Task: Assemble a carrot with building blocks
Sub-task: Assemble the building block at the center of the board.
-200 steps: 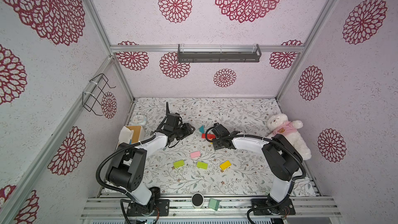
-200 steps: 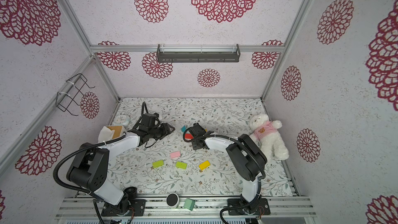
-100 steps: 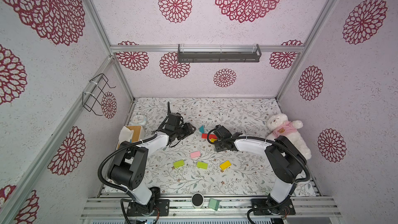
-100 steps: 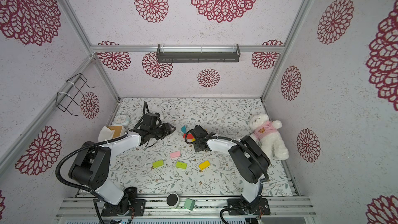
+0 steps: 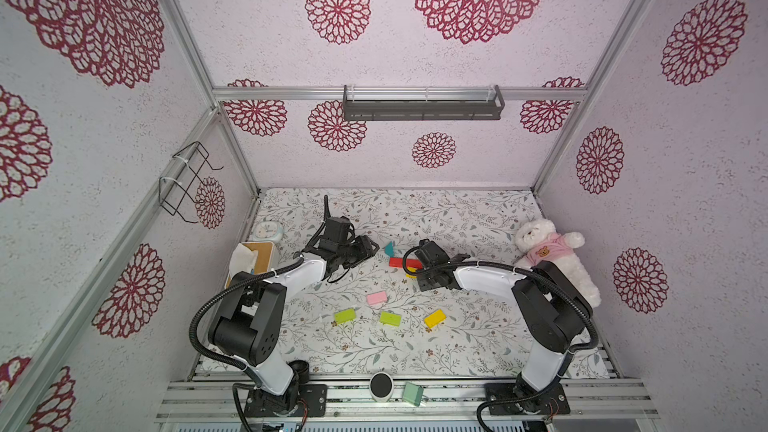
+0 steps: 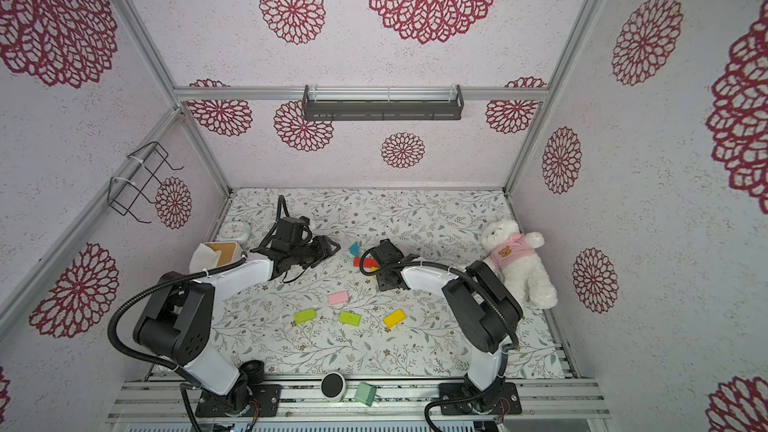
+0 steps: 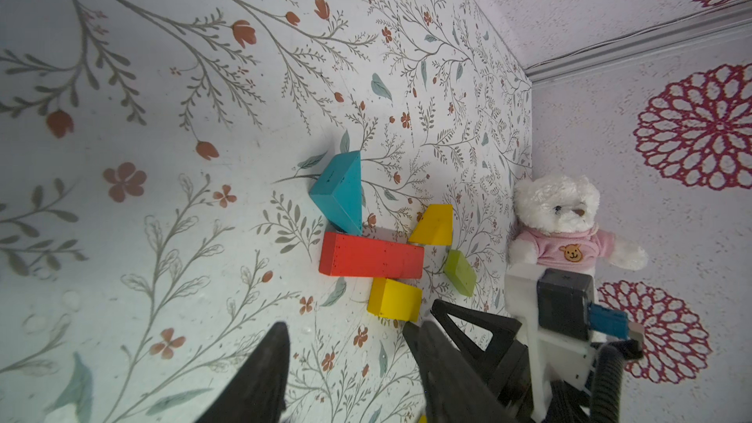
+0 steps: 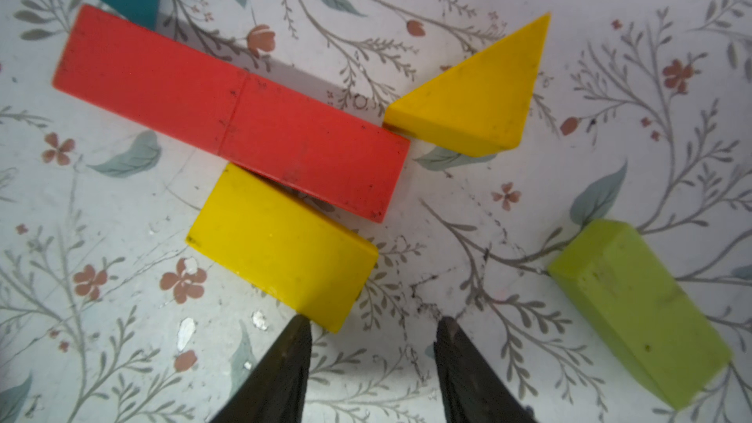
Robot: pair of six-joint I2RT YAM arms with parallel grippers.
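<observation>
- Fingers point(image 8: 280, 376) of the right gripper point(image 8: 372, 321) stand apart over the floral mat point(image 8: 460, 238) with nothing between them. One tip is just beside a corner of the yellow block point(image 8: 280, 250); whether it touches cannot be told.
- That yellow block lies flat with a long side against the red row point(image 8: 232, 111), two red blocks set end to end.
- At one end of the red row the yellow triangle point(image 8: 476, 103) lies just beside its corner. At the other end the teal triangle point(image 7: 339, 189) touches it.
- A lime-green block point(image 8: 639, 311) lies apart from this cluster, on the yellow triangle's side.
- The left gripper point(image 7: 346, 325) is also spread and empty, above the mat and near the cluster without touching it.
- Nearer the robot's bases, well apart from the cluster, lie a pink block point(image 5: 377, 297), two more green blocks point(image 5: 345, 316) and a second yellow block point(image 5: 434, 319), all loose.
- A teddy bear point(image 5: 548, 255) lies at the mat's right edge.
</observation>
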